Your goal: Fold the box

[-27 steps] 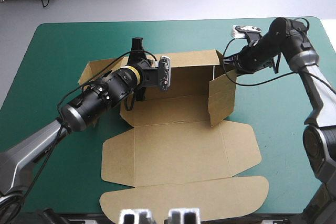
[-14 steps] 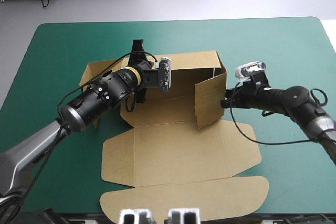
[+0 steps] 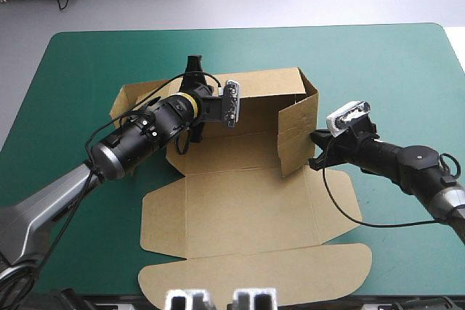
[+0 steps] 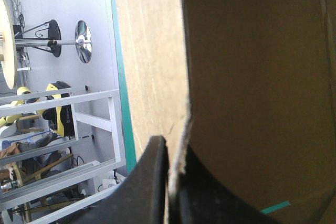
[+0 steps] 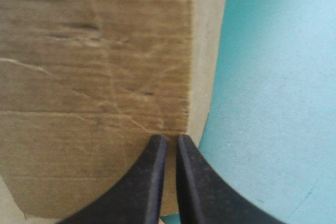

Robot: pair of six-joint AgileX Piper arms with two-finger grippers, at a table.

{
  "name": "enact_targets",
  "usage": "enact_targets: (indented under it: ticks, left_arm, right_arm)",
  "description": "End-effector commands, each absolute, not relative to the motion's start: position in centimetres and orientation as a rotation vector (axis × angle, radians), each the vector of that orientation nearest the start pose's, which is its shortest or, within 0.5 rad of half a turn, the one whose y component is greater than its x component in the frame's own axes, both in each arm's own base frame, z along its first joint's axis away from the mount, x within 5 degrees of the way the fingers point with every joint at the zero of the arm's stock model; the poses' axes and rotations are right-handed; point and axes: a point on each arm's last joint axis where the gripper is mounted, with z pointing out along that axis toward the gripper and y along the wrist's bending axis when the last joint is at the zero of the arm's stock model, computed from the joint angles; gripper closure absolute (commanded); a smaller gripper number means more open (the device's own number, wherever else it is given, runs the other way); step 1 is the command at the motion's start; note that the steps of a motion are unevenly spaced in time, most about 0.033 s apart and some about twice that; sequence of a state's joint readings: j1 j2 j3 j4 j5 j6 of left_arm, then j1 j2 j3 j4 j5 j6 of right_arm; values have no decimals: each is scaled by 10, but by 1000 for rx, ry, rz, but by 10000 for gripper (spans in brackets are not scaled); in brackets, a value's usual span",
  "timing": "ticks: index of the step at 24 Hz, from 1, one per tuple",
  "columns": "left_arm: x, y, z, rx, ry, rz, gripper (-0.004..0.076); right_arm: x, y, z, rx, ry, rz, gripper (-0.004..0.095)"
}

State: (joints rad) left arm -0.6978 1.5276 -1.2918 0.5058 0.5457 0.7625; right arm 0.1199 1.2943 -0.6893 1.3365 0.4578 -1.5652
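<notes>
The brown box (image 3: 247, 201) lies partly raised at the table's middle, its back wall (image 3: 269, 92) and right wall (image 3: 296, 134) upright. My left gripper (image 3: 197, 115) is at the box's left rear corner. In the left wrist view its fingers (image 4: 170, 142) are all but shut with a board edge (image 4: 252, 77) between them. My right gripper (image 3: 314, 147) is low at the box's right side. In the right wrist view its shut tips (image 5: 169, 139) touch the outer face of the right wall (image 5: 94, 77) near its edge.
The box's wide lid panel (image 3: 254, 274) lies flat toward the table's near edge. A left flap (image 3: 134, 99) spreads outward under my left arm. Bare teal-green cover (image 3: 392, 70) lies to the right and beyond the box.
My right arm has come down from the box's far right corner to low beside the right wall, which swung inward to stand more squarely. The left gripper has held its place.
</notes>
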Motion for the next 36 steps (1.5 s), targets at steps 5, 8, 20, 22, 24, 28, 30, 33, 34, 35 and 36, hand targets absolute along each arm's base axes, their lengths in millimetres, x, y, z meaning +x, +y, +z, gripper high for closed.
enact_targets:
  ticks: [5,8,20,22,24,28,30,33,34,35,36]
  left_arm:
    - [274,-215,354,1672,1357,496,734]
    - [275,-216,355,1663,1351,495,734]
    - [275,-213,361,1591,1375,503,734]
    - [273,-212,365,1561,1374,484,734]
    - [273,-212,367,1530,1384,461,734]
    - [272,-211,365,1525,1416,455,734]
    - [272,-210,365,1526,1427,456,734]
    - [272,-210,365,1521,1429,454,734]
    - [271,-210,366,1519,1427,454,734]
    - [271,-210,366,1519,1427,454,734]
    - [271,-209,367,1517,1426,453,734]
  right_arm:
    - [251,69,272,-705,1940,344,199]
    - [257,70,280,-737,1904,319,199]
    - [281,103,256,-780,1998,388,214]
    - [281,111,255,-768,1995,308,228]
    - [281,116,256,-734,1998,254,275]
    - [283,117,256,-656,2009,201,499]
    - [283,117,256,-658,2008,196,619]
    - [283,117,256,-664,2006,190,810]
    - [283,117,256,-669,2005,189,864]
    - [283,117,256,-672,2005,187,912]
    - [283,117,256,-671,2004,185,926]
